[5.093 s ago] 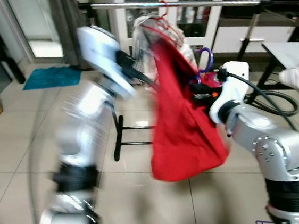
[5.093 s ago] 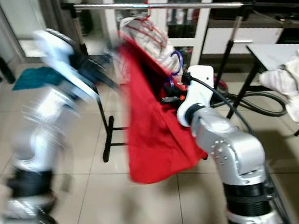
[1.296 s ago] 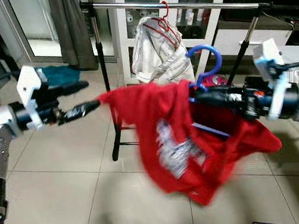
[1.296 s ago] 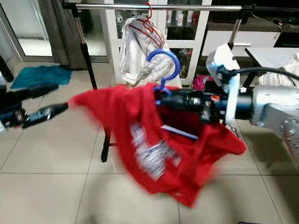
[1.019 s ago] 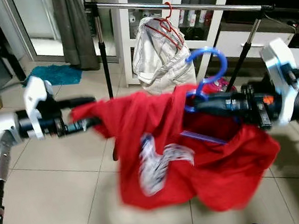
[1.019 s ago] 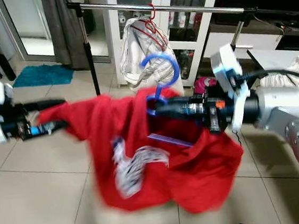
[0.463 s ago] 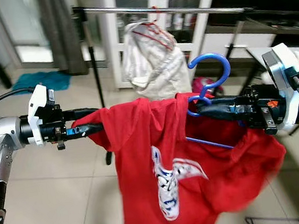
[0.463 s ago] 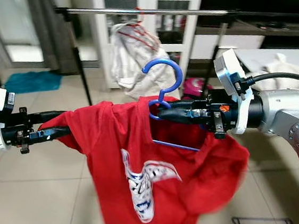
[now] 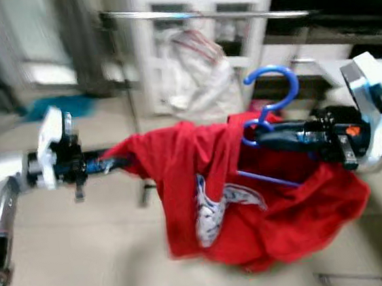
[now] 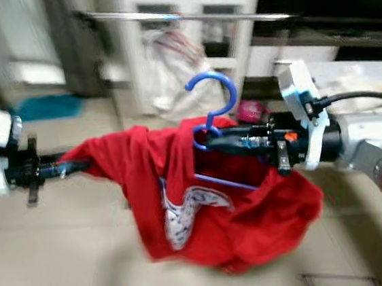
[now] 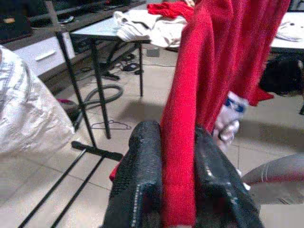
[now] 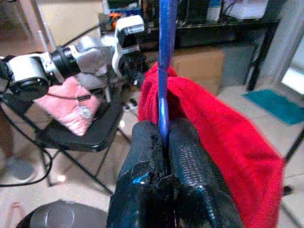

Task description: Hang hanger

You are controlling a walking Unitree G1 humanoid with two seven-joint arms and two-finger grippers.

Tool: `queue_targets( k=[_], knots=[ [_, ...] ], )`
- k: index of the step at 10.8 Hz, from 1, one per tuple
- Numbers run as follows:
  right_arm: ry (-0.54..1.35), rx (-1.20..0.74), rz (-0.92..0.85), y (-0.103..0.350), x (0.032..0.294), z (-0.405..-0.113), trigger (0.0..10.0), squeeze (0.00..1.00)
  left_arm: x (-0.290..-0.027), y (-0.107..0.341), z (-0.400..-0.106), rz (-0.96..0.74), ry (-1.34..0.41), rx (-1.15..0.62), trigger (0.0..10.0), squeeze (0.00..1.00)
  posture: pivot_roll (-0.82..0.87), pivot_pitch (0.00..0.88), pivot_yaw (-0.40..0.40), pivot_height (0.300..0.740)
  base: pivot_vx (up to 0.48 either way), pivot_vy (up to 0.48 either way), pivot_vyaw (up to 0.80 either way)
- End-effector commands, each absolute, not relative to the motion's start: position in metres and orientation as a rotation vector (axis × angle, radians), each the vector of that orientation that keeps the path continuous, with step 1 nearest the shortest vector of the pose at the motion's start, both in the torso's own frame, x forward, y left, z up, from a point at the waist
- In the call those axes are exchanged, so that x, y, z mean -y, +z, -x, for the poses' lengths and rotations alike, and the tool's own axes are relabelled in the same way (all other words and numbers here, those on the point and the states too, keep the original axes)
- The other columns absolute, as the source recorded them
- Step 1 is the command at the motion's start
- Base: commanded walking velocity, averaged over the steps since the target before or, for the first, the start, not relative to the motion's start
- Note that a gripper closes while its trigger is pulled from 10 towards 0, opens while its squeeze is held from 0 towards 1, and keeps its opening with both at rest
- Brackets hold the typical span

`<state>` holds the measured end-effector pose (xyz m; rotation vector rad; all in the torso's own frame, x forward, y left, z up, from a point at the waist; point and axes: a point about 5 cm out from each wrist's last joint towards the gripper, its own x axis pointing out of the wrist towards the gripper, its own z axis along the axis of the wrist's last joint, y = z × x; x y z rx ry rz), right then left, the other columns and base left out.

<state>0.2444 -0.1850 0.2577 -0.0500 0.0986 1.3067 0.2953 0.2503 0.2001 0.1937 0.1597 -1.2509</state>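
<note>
Tiled floor (image 9: 87, 263); clothes rail (image 9: 184, 14) in front of a white cabinet (image 9: 189, 0). Right gripper (image 10: 208, 141), fingers clenched on blue hanger (image 10: 211, 107), held below the rail. Red shirt (image 9: 251, 198) draped over it. Left gripper (image 9: 121, 160), fingers pinching the shirt's edge.

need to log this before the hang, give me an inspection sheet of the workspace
surface: tiled floor, blurred.
job's things: blue hanger upright, its hook free of the clothes rail; red shirt draped over it.
clutter: white garment on a red hanger on the rail; clothes heaped on a table.
grippers: right claw shut on the blue hanger; left claw shut on a red shirt edge.
cables: black cable at right arm.
surroundings: white cabinet, teal mat.
</note>
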Motion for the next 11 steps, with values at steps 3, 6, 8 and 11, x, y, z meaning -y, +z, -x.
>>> queue_targets(
  k=[3, 6, 8, 11],
  knots=[
    [1.318, -0.057, 0.077, 0.267, 0.185, -0.243, 10.0, 0.0, -0.248, 0.205, -0.297, -0.21, -1.258, -0.148, 0.0, 0.0, -0.07, 0.0, -0.043, 0.74, 0.0, 0.0, 0.0],
    [1.302, -0.103, 0.086, 0.259, 0.188, -0.247, 10.0, 0.0, -0.273, 0.19, -0.279, -0.094, -1.17, -0.181, 0.0, 0.0, -0.06, 0.0, -0.061, 0.74, 0.0, 0.0, 0.0],
    [1.287, -0.114, 0.086, 0.256, 0.19, -0.247, 10.0, 0.0, -0.29, 0.188, -0.275, -0.085, -1.082, -0.184, 0.0, 0.0, -0.06, 0.0, -0.06, 0.74, 0.0, 0.0, 0.0],
    [1.283, -0.125, 0.088, 0.254, 0.191, -0.248, 10.0, 0.0, -0.315, 0.185, -0.275, -0.126, -0.888, -0.161, 0.0, 0.0, -0.06, 0.0, -0.063, 0.74, 0.0, 0.0, 0.0]
  ],
)
